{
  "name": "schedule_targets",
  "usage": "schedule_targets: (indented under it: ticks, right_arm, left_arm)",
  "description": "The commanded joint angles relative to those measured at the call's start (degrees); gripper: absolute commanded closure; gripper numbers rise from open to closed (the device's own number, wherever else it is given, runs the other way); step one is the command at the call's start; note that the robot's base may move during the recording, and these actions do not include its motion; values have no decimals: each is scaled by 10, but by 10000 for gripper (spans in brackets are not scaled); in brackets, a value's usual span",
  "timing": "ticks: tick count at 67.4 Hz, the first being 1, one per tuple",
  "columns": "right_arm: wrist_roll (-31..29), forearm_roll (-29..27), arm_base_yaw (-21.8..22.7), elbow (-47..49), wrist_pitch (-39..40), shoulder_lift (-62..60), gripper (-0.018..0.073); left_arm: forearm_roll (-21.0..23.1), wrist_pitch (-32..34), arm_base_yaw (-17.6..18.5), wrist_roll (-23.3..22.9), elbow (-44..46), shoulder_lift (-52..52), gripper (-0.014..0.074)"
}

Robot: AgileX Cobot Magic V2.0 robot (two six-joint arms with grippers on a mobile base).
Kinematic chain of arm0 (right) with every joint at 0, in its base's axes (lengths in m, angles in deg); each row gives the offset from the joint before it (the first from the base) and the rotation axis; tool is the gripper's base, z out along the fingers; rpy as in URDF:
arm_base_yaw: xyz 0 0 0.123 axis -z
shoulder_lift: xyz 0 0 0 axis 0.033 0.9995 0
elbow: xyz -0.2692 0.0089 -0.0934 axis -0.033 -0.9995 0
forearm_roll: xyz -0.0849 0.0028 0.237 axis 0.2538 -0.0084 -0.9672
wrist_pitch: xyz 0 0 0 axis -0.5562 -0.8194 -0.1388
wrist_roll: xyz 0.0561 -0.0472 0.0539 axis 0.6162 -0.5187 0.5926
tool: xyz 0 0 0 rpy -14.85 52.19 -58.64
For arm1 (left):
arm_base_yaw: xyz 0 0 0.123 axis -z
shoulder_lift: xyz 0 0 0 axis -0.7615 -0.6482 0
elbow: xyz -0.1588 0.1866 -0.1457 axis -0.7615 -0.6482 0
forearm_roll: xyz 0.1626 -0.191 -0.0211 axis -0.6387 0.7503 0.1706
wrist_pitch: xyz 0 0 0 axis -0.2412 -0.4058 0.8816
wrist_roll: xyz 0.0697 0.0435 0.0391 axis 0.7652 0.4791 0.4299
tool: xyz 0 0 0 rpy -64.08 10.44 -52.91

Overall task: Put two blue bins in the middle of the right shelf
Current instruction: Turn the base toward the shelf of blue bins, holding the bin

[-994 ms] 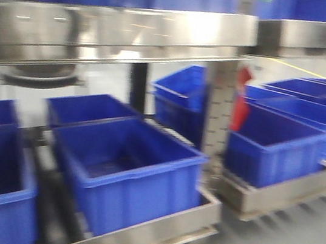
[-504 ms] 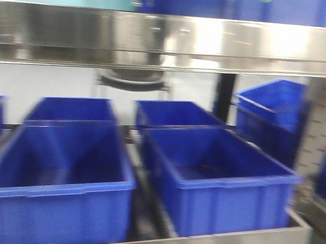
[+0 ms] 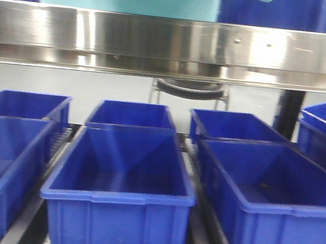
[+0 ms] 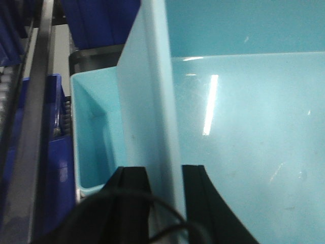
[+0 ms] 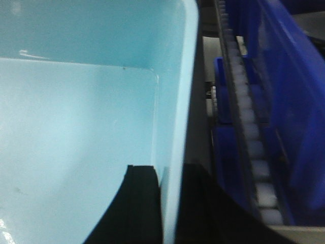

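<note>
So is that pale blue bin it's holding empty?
Empty, as far as shown: both wrist views look into the pale blue bin and see only bare floor and walls. Parts of it lie outside the frames.

warehouse: steel shelving (image 3: 162, 42), blue bins (image 3: 119, 198)

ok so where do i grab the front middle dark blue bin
Probably the near short wall's rim of the front middle bin, coming from the front: the top is open with an outward lip there, neighbouring bins crowd both long sides, and the steel shelf above leaves little room to drop straight down.
</note>
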Motion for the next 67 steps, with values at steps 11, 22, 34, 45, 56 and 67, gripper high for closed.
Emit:
schedule_targets:
  ticks: [11, 22, 34, 45, 56, 67]
  right_arm:
    - [-6, -4, -4, 4, 33, 3, 713]
    - [-6, -4, -4, 4, 33, 3, 713]
    - [-6, -4, -4, 4, 33, 3, 713]
    - [-6, -4, -4, 4, 33, 3, 713]
    - [-6, -4, -4, 4, 33, 3, 713]
    - [-6, -4, -4, 4, 33, 3, 713]
  left_arm:
    - [59, 41, 10, 5, 7, 10, 707]
    - [59, 41, 10, 5, 7, 10, 707]
    - [59, 41, 10, 5, 7, 9, 707]
    - [59, 41, 10, 5, 7, 7, 707]
    - [59, 41, 10, 5, 7, 6, 707]
    - [59, 42, 10, 5, 7, 4, 707]
